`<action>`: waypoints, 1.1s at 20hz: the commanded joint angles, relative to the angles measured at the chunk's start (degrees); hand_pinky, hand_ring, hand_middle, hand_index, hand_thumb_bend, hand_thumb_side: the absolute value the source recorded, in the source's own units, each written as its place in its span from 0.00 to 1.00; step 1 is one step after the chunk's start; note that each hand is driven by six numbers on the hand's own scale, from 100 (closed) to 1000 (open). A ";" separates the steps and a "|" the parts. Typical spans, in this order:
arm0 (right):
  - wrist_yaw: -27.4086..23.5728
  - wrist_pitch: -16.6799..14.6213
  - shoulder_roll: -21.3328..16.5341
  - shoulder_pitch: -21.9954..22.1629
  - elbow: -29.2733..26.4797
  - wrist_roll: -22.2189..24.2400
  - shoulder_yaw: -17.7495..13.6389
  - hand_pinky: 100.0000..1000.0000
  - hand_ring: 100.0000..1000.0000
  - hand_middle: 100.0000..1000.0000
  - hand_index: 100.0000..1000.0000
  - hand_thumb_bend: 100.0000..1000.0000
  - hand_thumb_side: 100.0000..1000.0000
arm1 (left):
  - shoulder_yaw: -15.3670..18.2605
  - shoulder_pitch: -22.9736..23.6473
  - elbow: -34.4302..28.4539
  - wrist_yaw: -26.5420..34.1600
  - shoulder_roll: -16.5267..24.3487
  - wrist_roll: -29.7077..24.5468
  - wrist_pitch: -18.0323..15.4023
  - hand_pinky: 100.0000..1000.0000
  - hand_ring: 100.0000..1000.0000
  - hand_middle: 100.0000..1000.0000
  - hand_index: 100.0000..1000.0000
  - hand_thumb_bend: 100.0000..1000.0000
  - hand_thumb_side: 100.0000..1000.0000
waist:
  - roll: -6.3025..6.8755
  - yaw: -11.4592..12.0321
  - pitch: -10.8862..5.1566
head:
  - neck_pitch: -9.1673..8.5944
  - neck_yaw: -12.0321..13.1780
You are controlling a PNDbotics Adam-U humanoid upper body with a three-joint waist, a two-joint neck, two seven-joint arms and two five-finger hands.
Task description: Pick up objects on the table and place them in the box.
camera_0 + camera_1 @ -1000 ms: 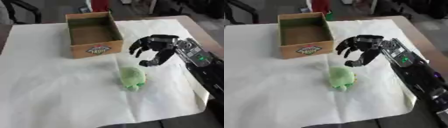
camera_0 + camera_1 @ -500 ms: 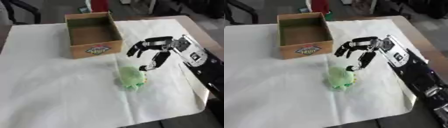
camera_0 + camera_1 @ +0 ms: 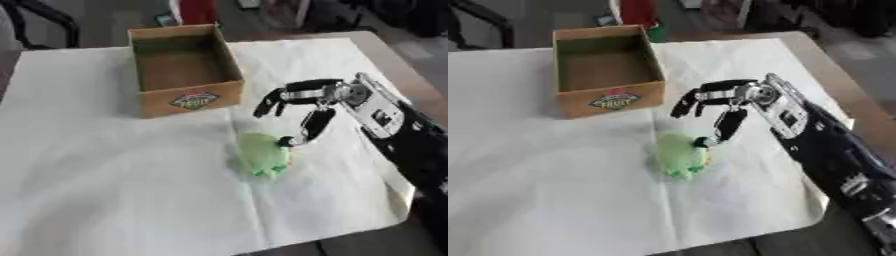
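A pale green soft toy lies on the white sheet below the box's right corner. An open cardboard box with a fruit label stands at the back, and its inside looks bare. My right hand hovers just right of and above the toy, open, fingers spread and arched toward the box. Its thumb tip reaches down to the toy's right edge; whether it touches I cannot tell. My left hand shows in neither view.
The white sheet ends near the table's right edge and at the front. Dark chairs and a red object stand beyond the table's far side.
My right hand has come down and leftward toward the green toy, and its thumb tip now reaches the toy's right edge. The toy and the box have not moved.
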 commanded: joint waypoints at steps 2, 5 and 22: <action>-1.11 -6.38 -0.85 -1.22 1.21 5.84 0.20 0.75 0.88 0.79 0.87 0.29 0.00 | -0.02 -0.35 -0.54 -0.34 1.67 -0.24 -0.07 0.71 0.63 0.56 0.59 0.11 0.37 | 0.16 -0.06 -0.63 | 0.32 -0.20; -6.13 -5.86 -1.06 -1.86 1.86 5.84 1.08 0.74 0.88 0.79 0.87 0.32 0.00 | -0.04 -0.36 -0.52 -0.35 1.74 -0.27 -0.08 0.71 0.63 0.56 0.59 0.11 0.37 | 0.06 -0.08 -0.74 | 0.32 -0.23; -9.75 -4.43 -3.58 -2.78 1.65 5.84 3.65 0.76 0.90 0.82 0.89 0.42 0.00 | 0.01 -0.29 -0.37 -0.45 1.93 -0.32 -0.08 0.72 0.64 0.56 0.59 0.11 0.38 | -0.15 0.44 -0.94 | 0.32 -0.40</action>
